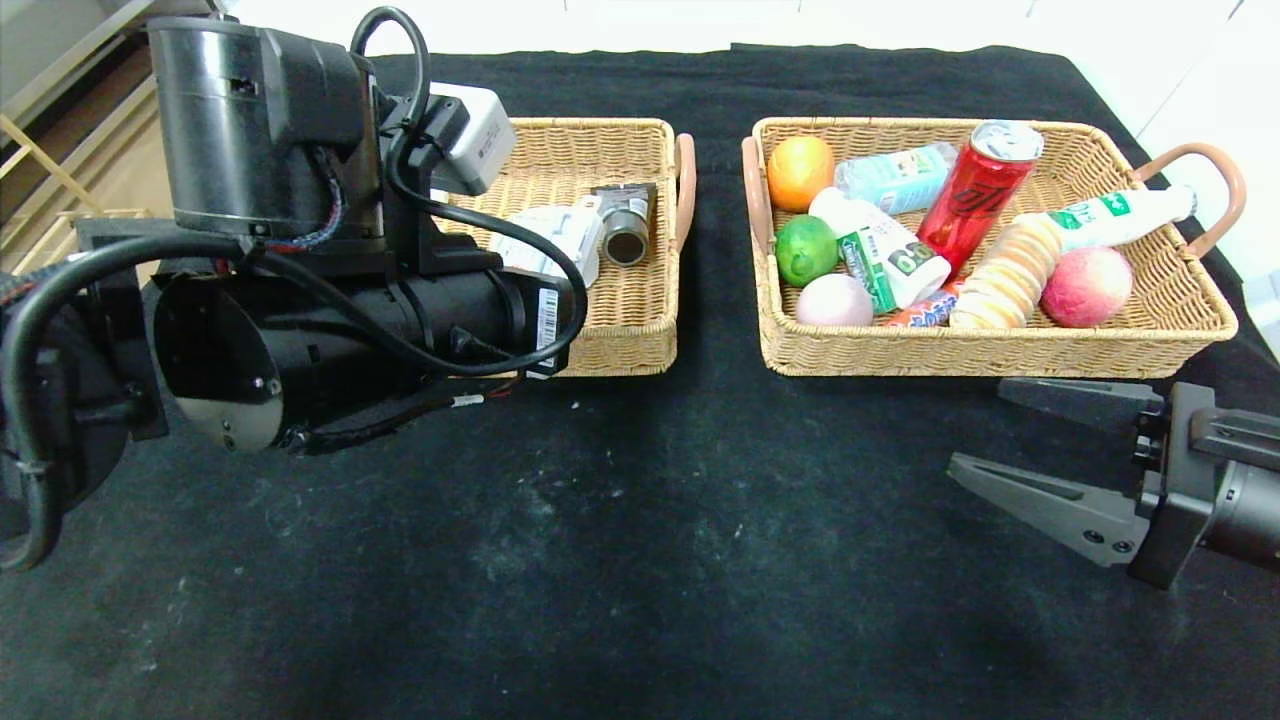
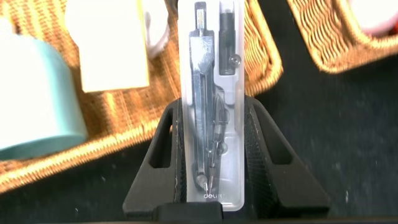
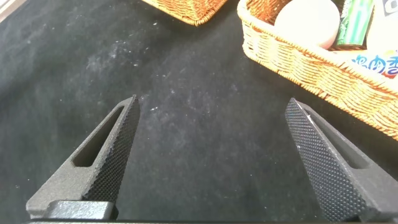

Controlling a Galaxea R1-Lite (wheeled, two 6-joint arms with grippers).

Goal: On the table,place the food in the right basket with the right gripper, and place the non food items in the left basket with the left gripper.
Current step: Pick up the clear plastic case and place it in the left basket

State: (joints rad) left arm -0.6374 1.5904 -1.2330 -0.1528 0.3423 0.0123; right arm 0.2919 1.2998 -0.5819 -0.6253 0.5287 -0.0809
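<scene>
place: lab-like test bench | evidence: black-draped table, white walls

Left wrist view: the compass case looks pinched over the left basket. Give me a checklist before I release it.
1. Left pincer shut on the clear compass case: ok.
2. Case tip over the left basket, past its front rim: ok.
3. Landing spot free: not ok; a white box and a teal roll lie close beside.
4. Height above the basket floor: cannot tell.
5. Right pincer open, on the table side of the right basket, clear of the drop: ok.
</scene>
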